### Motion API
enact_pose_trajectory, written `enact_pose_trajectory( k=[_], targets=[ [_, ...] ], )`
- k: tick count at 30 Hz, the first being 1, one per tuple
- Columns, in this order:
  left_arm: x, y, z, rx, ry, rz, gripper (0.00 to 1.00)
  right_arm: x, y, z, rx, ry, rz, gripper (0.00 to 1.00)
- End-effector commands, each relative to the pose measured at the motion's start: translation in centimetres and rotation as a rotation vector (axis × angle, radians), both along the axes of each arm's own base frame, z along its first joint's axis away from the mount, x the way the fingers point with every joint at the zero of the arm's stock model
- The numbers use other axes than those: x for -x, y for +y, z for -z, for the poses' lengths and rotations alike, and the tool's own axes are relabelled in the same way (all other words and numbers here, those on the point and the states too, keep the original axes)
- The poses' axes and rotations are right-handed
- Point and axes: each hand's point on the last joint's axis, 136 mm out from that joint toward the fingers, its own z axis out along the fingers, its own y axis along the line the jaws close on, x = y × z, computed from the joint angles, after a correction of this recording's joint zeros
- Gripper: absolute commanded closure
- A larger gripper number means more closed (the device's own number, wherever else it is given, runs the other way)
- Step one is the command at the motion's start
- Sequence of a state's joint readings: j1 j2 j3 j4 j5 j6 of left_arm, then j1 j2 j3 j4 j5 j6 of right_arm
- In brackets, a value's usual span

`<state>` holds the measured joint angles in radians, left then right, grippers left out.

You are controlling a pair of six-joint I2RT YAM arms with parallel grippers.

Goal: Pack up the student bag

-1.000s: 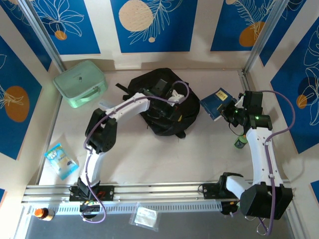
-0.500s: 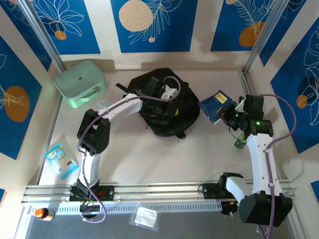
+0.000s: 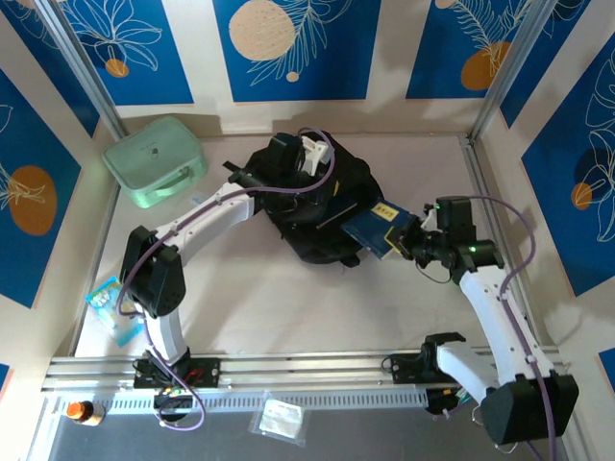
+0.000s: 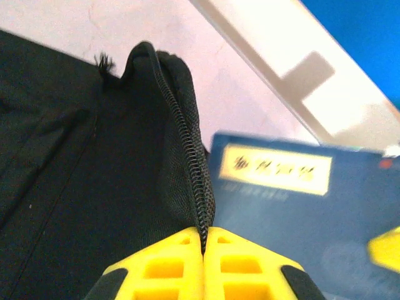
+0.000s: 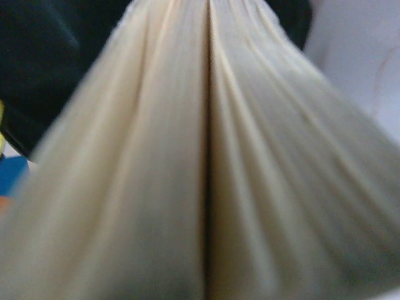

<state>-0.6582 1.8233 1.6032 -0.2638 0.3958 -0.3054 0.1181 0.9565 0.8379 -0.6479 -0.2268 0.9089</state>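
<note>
I find the student bag [image 3: 322, 240] limp fabric; left hand [image 4: 203, 240] pinches its zip edge [image 4: 195, 181], the best hold. My right hand [image 3: 415, 242] clamps the blue book [image 3: 373, 229].

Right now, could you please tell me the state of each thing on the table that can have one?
student bag: zip edge pinched and held up
left gripper: shut on the student bag's zip edge
blue book: held cover up, its corner at the bag's side
right gripper: shut on the blue book
mint-green case: shut, lying flat
</note>
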Motion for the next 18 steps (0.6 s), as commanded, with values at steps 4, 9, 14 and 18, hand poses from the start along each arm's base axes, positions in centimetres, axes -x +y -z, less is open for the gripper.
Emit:
enact_pose_trajectory(
  k=[4, 9, 14, 18],
  targets=[
    [1.4, -1.5, -4.4, 0.106, -0.116, 0.106, 0.98, -3.6, 3.3, -1.4, -0.101, -0.087, -0.031, 1.0],
    [1.7, -1.5, -4.4, 0.11, -0.11, 0.12, 0.99, -6.5, 4.2, -0.2, -0.116, -0.083, -0.001, 1.0],
    [1.8, -1.5, -4.2, 0.106, -0.101, 0.12, 0.99, -10.6, 5.4, 2.5, -0.103, -0.052, 0.033, 1.0],
    [1.9, -1.6, -4.0, 0.111, -0.08, 0.116, 0.98, -14.4, 6.9, 5.1, -0.071, -0.031, 0.052, 1.0]
  ],
)
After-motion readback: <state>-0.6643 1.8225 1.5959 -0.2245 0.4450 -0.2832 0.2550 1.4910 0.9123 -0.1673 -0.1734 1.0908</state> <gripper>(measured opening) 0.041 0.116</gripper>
